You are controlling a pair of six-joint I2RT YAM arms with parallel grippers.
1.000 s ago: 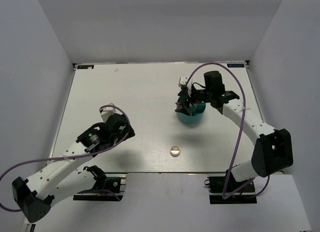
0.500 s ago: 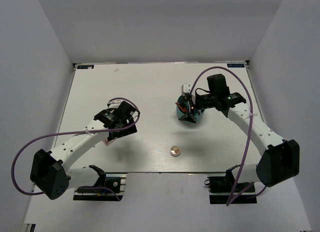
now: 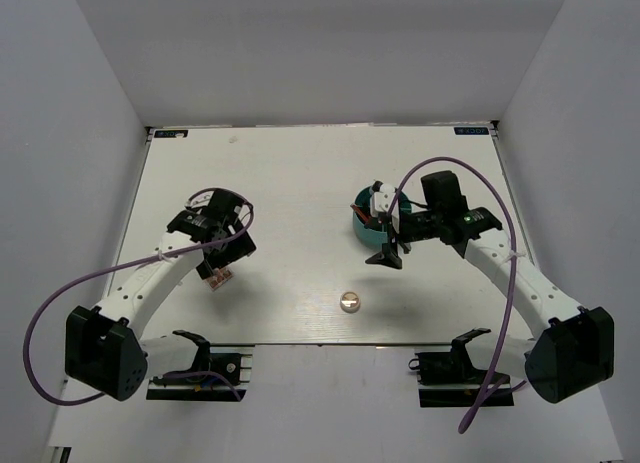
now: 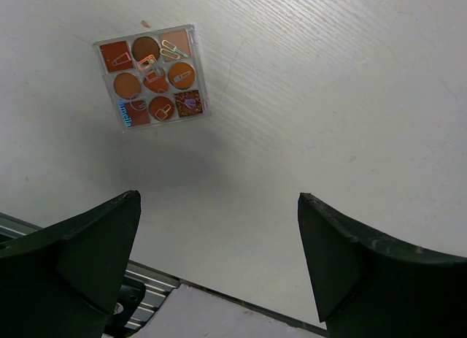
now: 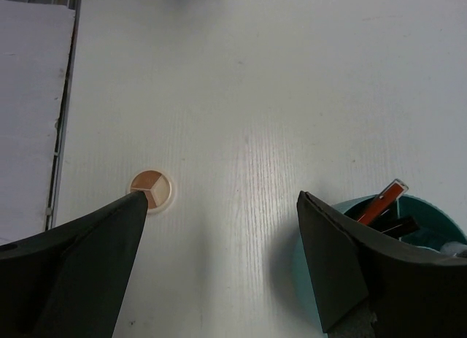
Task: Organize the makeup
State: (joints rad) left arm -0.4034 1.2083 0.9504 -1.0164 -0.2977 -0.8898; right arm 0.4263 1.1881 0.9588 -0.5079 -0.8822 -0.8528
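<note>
Sticks [image 5: 379, 202] are in the teal cup [image 5: 432, 201]. Square palette [image 4: 152, 77] and round compact [image 5: 152, 190] lie loose on the surface [image 3: 300, 163]. My left end effector [image 4: 219, 198] and right end effector [image 5: 222, 196] are both released and empty.

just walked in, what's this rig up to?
Two arms are sorting makeup into a teal cup. Some sticks are in the cup; the palette and compact lie loose on the table. The left pincer hangs open over the palette, and the right pincer is open between cup and compact. Neither holds anything.
</note>
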